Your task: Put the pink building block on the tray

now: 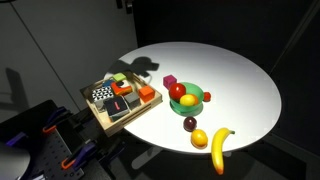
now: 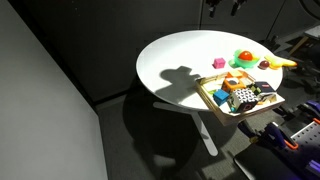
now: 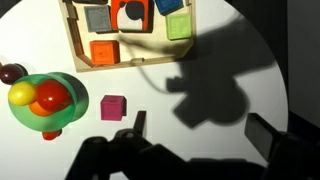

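White round table (image 1: 240,70) in a dim room, and the pink block (image 3: 113,107) sits on the bare top, just beside the green bowl (image 3: 45,105) of fruit and apart from the wooden tray (image 3: 70,35) packed with other blocks. Up above hangs the claw (image 3: 198,128), fingers spread wide, gripping nothing.

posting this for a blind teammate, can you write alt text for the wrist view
A pink building block lies on a white round table, just ahead of the open gripper at the bottom edge. A green bowl holding red and yellow fruit sits beside the block, and a wooden tray of coloured blocks lies beyond it.
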{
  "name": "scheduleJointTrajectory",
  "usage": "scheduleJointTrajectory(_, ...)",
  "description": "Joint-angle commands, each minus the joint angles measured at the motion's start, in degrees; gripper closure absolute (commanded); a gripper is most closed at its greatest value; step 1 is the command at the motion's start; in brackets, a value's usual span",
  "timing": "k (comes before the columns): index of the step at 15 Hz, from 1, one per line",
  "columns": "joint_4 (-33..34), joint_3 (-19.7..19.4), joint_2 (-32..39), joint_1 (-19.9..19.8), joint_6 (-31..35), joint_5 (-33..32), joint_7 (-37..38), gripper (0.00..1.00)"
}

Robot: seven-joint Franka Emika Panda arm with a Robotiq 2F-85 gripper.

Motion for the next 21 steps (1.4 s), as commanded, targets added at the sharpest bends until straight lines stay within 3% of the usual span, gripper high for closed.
scheduleJointTrajectory(1,4.5,-1.8,5.0,-0.7,-0.8,0.8,-2.9,0.00)
scheduleJointTrajectory(13,14.7,-5.0,21.8,-3.5,0.5,-0.7,-18.3,0.00)
scheduleJointTrajectory(17,17.2,-5.7,24.7,-3.8,3.1,-0.9,-18.9,0.00)
scheduleJointTrajectory(18,14.4,-5.5,23.1,-3.6,2.9,-0.2,-18.0,0.00)
scheduleJointTrajectory(21,15.6,-5.6,24.1,-3.7,3.3,-0.2,-18.0,0.00)
